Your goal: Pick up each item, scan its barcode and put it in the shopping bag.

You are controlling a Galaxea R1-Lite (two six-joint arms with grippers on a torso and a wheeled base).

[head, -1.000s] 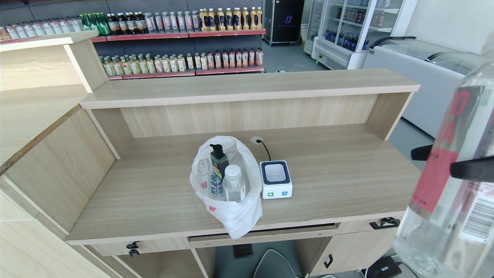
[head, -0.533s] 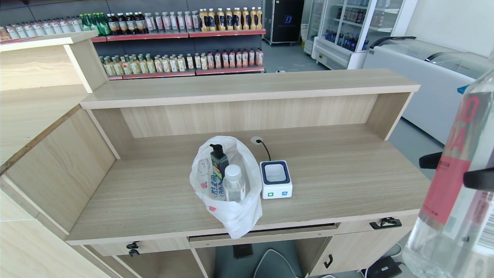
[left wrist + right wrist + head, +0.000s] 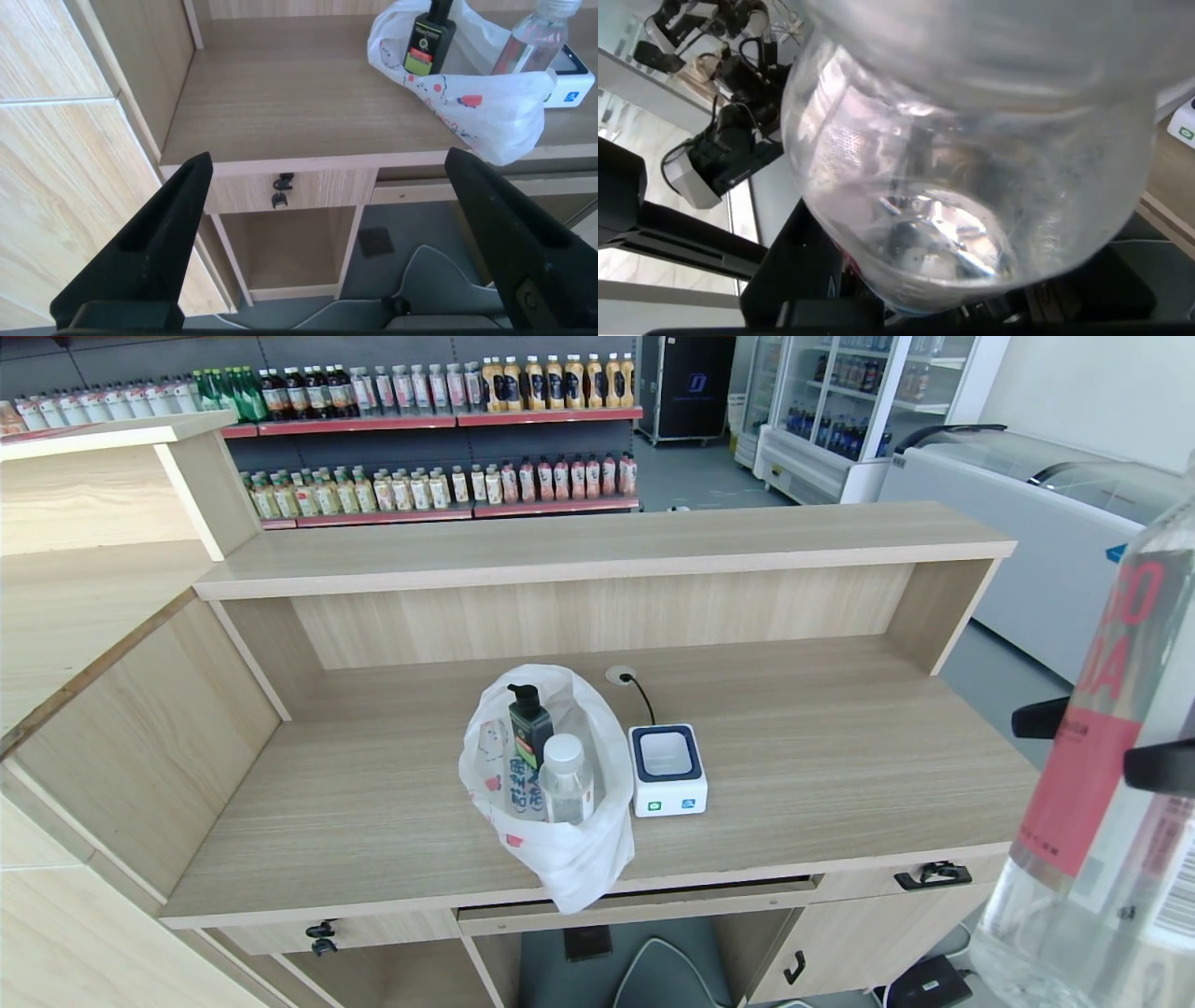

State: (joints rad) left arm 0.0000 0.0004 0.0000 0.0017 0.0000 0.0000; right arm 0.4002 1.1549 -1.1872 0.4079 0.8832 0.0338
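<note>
The counter (image 3: pixel 840 775) carries the shopping bag (image 3: pixel 569 859), part-filled. We hold the clear bottle (image 3: pixel 1083 821) clamped in the right gripper (image 3: pixel 1092 742), off the counter at 4 o'clock of the scanner (image 3: pixel 667 770); the bag sits just beside the scanner at 9 o'clock. The left gripper (image 3: pixel 327 252) hangs spread, empty. We judge the current step to be carry-to-scan. Next: present the barcode (image 3: pixel 1182 901) to the scanner window.

Your surroundings: a shop checkout counter in pale wood.
Ahead of you the worktop (image 3: pixel 822 775) runs under a raised ledge (image 3: pixel 597 546), with a round cable hole (image 3: pixel 620 674) near its back wall. A key (image 3: pixel 320 936) hangs in the left drawer (image 3: pixel 392 929) below, and a cable lies in the knee space. Beyond, you see shelves of bottles (image 3: pixel 439 429), glass-door coolers (image 3: pixel 840 401) and a chest freezer (image 3: pixel 1036 523).
</note>
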